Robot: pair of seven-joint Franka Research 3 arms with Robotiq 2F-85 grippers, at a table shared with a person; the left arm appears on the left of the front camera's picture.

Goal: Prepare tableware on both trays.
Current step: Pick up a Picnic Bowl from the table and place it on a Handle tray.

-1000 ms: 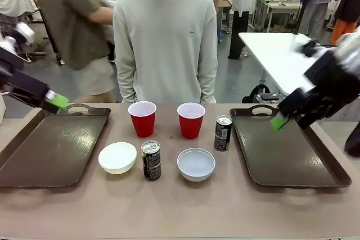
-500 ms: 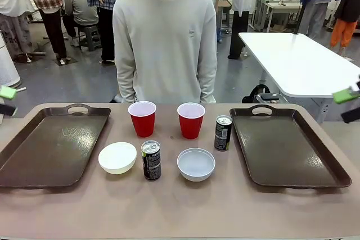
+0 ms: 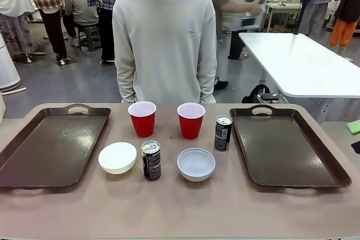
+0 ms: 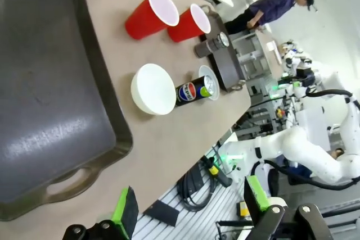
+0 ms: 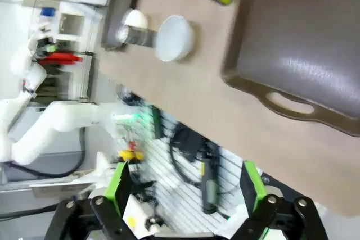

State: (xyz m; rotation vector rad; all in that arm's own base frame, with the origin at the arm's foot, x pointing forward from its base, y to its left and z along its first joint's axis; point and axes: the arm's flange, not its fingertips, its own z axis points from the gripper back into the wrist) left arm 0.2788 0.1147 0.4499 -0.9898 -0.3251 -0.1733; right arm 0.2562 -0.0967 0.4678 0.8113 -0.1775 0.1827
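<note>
Two red cups [image 3: 142,118] [image 3: 191,120] stand side by side at the middle of the table. In front of them lie a white bowl [image 3: 117,157] and a grey-blue bowl [image 3: 196,163]. One dark can [image 3: 151,160] stands between the bowls, the other [image 3: 223,132] beside the right tray [image 3: 287,144]. The left tray [image 3: 50,144] holds nothing. My left gripper [image 4: 191,203] is open, hanging off the table's near edge beside the left tray [image 4: 45,99]. My right gripper [image 5: 184,186] is open too, off the table past the right tray [image 5: 304,43]; its green pad [image 3: 354,126] shows at the picture's right edge.
A person in a pale sweater [image 3: 165,37] stands at the far side, hands out of sight. A white table [image 3: 298,60] stands behind on the right, and people move in the background.
Both arms have pulled back outward from over the trays. The left gripper has left the front view, and the right one has slid to the right edge.
</note>
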